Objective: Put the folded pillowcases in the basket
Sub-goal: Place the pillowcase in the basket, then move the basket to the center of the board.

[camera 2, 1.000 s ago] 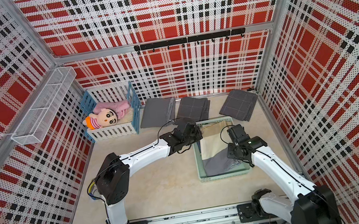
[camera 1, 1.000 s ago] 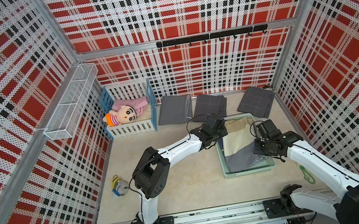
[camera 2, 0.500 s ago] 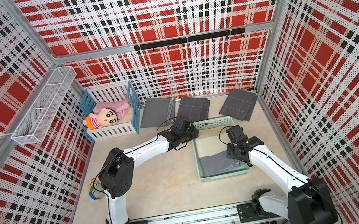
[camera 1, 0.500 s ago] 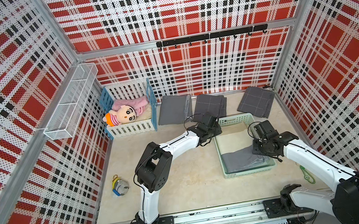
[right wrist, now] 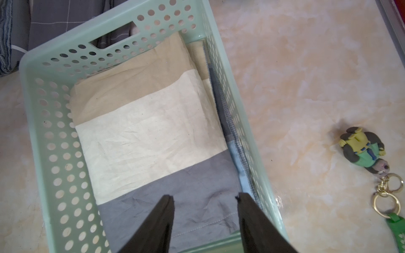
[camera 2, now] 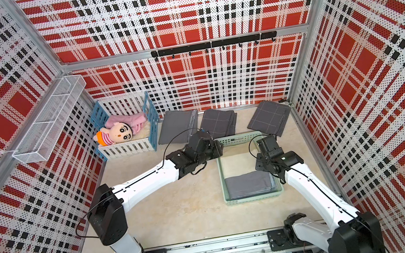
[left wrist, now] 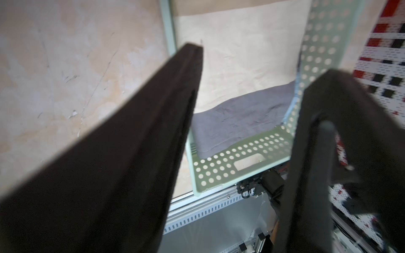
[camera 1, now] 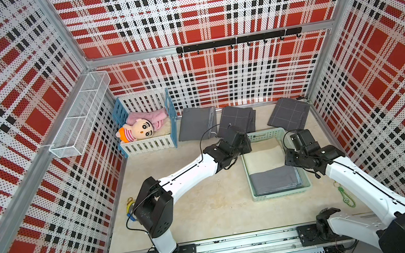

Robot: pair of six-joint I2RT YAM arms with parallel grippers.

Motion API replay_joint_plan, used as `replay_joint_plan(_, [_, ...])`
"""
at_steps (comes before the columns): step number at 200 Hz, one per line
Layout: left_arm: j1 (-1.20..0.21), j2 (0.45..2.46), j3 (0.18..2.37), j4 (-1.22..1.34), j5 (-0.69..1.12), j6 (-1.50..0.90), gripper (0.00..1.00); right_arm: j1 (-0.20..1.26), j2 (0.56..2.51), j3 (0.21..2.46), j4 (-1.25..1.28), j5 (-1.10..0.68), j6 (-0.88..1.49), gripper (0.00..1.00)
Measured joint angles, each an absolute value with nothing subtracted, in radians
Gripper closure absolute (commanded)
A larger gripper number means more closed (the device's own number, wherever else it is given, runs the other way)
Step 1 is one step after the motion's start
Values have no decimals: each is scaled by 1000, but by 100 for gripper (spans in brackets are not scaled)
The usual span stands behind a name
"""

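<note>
Grey-and-cream pillowcase [right wrist: 151, 131] seemingly flat inside basket [right wrist: 59, 153]

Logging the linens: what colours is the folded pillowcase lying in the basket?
The pillowcase is cream with a grey band; the right wrist view shows it best.

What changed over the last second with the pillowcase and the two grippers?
The left gripper and right gripper opened and let go, hardly shifting. The pillowcase, held up tilted before, settled flat in the basket. The basket, crib and folded cloths stayed put.

left gripper [left wrist: 260, 63]: jaws apart (blurred) | pillowcase [left wrist: 241, 116]: inside basket [left wrist: 241, 157]
</note>
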State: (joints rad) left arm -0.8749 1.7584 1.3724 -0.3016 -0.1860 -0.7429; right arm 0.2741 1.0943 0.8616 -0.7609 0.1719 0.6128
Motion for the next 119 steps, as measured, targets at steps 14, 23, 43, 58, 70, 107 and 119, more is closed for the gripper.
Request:
replay_joint_plan(14, [-899, 1761, 1333, -337, -214, -749, 48, 274, 1106, 871, -754, 170, 609, 44])
replay_joint_plan(23, [-915, 1762, 1311, -363, -223, -756, 47, 274, 1111, 875, -748, 169, 607, 43])
replay_joint_plan(43, [-938, 1774, 1295, -392, -226, -767, 47, 274, 1120, 875, -738, 169, 601, 43])
replay_joint_plan(58, [-952, 1800, 1296, -391, -224, -771, 51, 274, 1129, 875, -734, 169, 598, 43])
replay_joint_plan(70, [-957, 1829, 1300, -391, -218, -773, 60, 274, 1133, 875, -734, 169, 596, 43])
replay_joint_plan(107, [-962, 1897, 1294, -390, -223, -794, 100, 274, 1134, 875, -730, 171, 593, 44])
replay_joint_plan(119, [-961, 1880, 1282, -392, -220, -791, 100, 274, 1134, 875, -727, 176, 591, 44])
